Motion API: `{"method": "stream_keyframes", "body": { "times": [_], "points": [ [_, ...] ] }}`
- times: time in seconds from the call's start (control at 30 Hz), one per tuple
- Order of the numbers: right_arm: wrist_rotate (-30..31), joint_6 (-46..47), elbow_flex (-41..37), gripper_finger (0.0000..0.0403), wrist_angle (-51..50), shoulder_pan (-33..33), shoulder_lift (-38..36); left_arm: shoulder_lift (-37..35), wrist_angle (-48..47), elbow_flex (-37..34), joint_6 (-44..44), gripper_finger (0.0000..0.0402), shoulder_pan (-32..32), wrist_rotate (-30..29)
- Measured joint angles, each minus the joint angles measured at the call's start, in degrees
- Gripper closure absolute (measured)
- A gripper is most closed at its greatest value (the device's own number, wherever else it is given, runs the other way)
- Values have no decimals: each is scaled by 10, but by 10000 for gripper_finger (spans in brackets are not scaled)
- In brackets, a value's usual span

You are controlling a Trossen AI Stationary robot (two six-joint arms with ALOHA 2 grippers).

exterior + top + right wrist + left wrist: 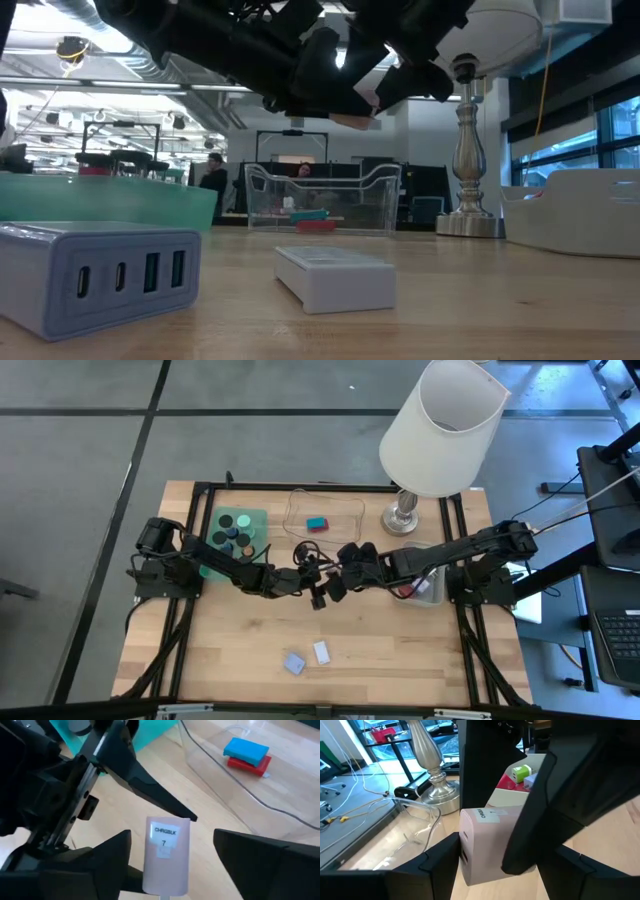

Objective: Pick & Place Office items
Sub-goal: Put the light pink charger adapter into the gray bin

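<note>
A pale pink charger block (166,855), labelled "CHRGBLK 7", hangs in mid-air over the table's centre. A blue block on a red one (317,523) lies in the clear tray at 12 o'clock. Small round jars fill the green tray at 10 o'clock. Two pale blocks (308,657) lie flat at 6 o'clock.

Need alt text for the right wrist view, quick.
A pale pink charger block labelled "CHRGBLK 7" is held upright above the wooden table, the left pincer's dark finger touching its top. Behind, a clear tray holds stacked blue and red blocks.
</note>
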Motion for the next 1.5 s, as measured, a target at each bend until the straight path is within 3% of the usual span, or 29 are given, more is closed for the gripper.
{"method": "stream_keyframes", "body": {
  "times": [0.17, 0.4, 0.7, 0.9, 1.27, 1.5],
  "points": [
    [8, -5, 0, 170, -3, 0, 0, 0, 7, 0, 0, 173, 0, 0],
    [9, -19, 0, 285, 6, -1, 0, 0, 14, 0, 1, 163, 1, -5],
    [-1, -57, 0, 286, 1, -2, -1, 0, 15, 0, -17, 114, 0, 15],
    [-10, -49, 0, 286, -119, -14, -49, -5, 4, 0, -28, 86, -2, 16],
    [24, 182, -19, 286, -507, 31, -147, -10, -33, 0, -49, 84, -20, 13],
    [-30, 300, -147, 286, -502, 64, -199, -10, -56, 0, -56, 84, -34, 13]
  ]
}}
